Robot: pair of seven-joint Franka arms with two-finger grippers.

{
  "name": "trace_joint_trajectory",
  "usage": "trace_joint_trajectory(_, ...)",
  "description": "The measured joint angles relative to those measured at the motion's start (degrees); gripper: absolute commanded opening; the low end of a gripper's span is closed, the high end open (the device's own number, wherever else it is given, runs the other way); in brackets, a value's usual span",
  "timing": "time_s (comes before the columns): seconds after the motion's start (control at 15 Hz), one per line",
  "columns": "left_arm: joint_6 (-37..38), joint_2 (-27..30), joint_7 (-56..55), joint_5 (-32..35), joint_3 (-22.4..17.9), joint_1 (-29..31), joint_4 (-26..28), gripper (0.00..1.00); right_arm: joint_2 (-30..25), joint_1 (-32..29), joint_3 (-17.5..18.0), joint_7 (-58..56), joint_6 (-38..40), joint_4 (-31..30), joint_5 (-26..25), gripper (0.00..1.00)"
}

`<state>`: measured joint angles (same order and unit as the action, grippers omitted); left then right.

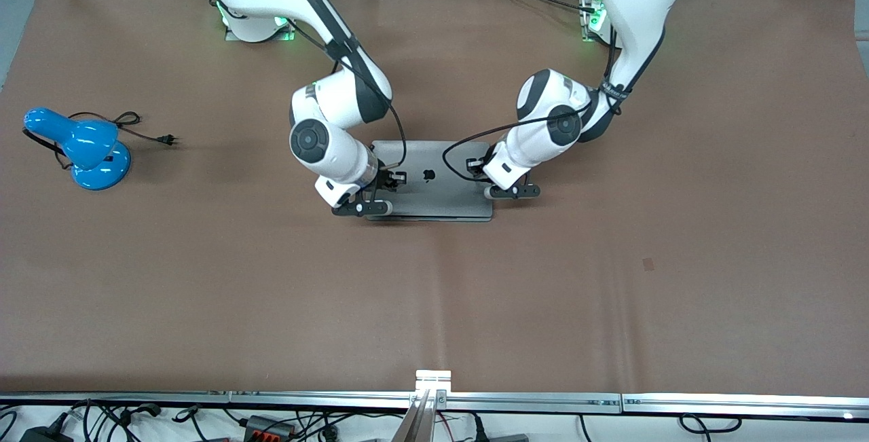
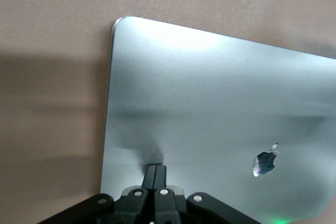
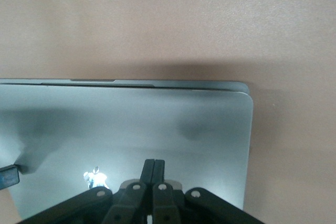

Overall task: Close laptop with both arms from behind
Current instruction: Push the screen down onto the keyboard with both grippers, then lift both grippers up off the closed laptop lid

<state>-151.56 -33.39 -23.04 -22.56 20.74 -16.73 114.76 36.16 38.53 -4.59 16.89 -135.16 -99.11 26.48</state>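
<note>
The space-grey laptop (image 1: 441,191) lies in the middle of the table with its lid almost down on the base, black apple logo (image 1: 428,175) up. In the right wrist view only a thin seam shows between the lid (image 3: 131,124) and the base edge. My right gripper (image 1: 392,180) is shut, its fingertips (image 3: 154,162) above the lid toward the right arm's end. My left gripper (image 1: 476,169) is shut, its fingertips (image 2: 156,167) on the lid (image 2: 210,103) toward the left arm's end. The keyboard and screen are hidden.
A blue desk lamp (image 1: 85,150) with a black cord and plug (image 1: 166,138) lies near the right arm's end of the table. Brown cloth (image 1: 434,306) covers the table. A metal rail (image 1: 434,398) runs along the edge nearest the front camera.
</note>
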Motion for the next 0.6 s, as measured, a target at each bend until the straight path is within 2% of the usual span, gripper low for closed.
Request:
trace_joint_trajectory(0.33,-2.03,-1.56,0.0,0.17,-0.42,-0.08,-0.96,0.0,3.3,-0.07,-0.02,0.02,-0.01,0.98,-4.3,0.0)
trace_joint_trajectory(0.6,-1.91,-1.32,0.0,0.37,-0.69,-0.03,-1.16,0.0,3.28,-0.1,-0.46,0.02,0.18,1.2,-5.0,0.0)
